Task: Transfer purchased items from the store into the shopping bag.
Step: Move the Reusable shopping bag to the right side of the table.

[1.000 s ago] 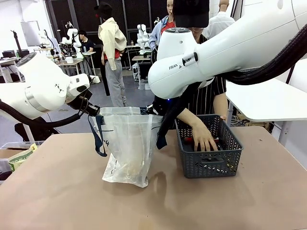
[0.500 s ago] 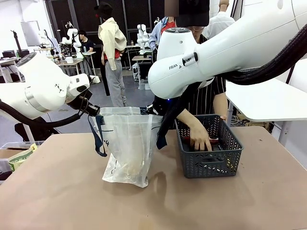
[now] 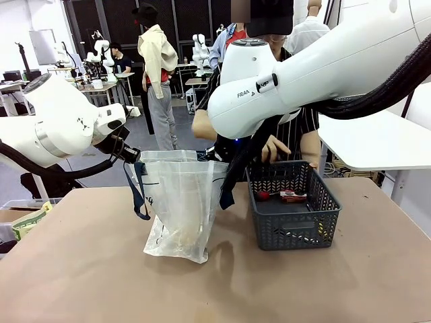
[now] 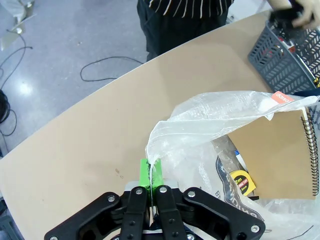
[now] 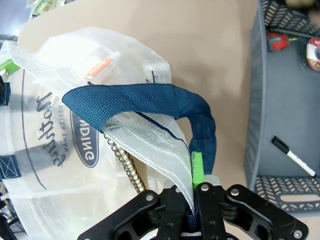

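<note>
One shopping bag (image 3: 178, 215) stands on the tabletop (image 3: 81, 282) with its mouth held open by two arms. The left jaws are clenched on the thin plastic rim at the left side of the bag. The right jaws are clenched on the rim at the bag's right side, together with one navy strap (image 5: 150, 102). The second strap (image 3: 138, 195) hangs loose down the left side of the bag.

Inside the bag I can count three things: one spiral notebook (image 4: 272, 150) with a brown cover and, beside it, one yellow tape measure (image 4: 243, 182) and one white item with a blue tip.

Just to the right of the bag stands one grey basket (image 3: 293, 232). Several small items lie in it, among them one red and grey item (image 5: 276, 41), one round roll (image 5: 313, 50) and one black and white marker (image 5: 294, 156).

One hand of the person (image 3: 275, 148) is to the right of the bag, above the basket and higher than the bag's mouth. In the left wrist view it holds something dark, but I cannot tell what it is.
</note>
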Robot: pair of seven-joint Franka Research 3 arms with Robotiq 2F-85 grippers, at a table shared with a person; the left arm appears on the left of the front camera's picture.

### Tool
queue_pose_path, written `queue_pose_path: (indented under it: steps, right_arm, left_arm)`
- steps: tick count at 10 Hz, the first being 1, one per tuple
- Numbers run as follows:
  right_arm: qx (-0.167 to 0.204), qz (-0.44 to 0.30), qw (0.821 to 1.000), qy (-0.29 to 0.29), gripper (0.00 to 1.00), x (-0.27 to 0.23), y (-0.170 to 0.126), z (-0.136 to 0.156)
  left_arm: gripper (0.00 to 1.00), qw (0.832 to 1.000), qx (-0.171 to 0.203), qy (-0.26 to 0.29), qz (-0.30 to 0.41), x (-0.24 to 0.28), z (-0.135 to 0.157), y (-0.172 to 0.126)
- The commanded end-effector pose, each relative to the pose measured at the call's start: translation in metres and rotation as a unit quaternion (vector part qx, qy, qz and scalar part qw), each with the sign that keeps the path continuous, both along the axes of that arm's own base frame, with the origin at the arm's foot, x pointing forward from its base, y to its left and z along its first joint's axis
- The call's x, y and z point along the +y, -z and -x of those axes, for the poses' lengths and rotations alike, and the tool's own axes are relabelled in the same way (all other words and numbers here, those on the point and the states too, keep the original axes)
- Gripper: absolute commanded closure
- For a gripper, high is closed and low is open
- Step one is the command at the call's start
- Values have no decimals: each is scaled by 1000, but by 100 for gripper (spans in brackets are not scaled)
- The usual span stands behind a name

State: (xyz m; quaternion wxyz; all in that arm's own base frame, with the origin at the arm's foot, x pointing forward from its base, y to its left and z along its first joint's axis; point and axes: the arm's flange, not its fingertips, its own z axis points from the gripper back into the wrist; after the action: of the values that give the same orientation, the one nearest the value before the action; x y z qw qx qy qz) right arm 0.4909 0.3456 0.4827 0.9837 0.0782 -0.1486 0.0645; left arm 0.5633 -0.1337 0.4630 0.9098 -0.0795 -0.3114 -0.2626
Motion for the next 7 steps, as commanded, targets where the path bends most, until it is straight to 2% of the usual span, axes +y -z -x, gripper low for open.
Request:
queue_pose_path:
  steps: [1, 7]
  right_arm:
    - [4, -8, 1000, 0, 100, -4, 3, 3]
    - [4, -8, 1000, 0, 100, -4, 3, 3]
  left_arm:
    - [100, 1000, 0, -4, 1, 2, 2, -2]
    - [100, 1000, 0, -4, 1, 2, 2, -2]
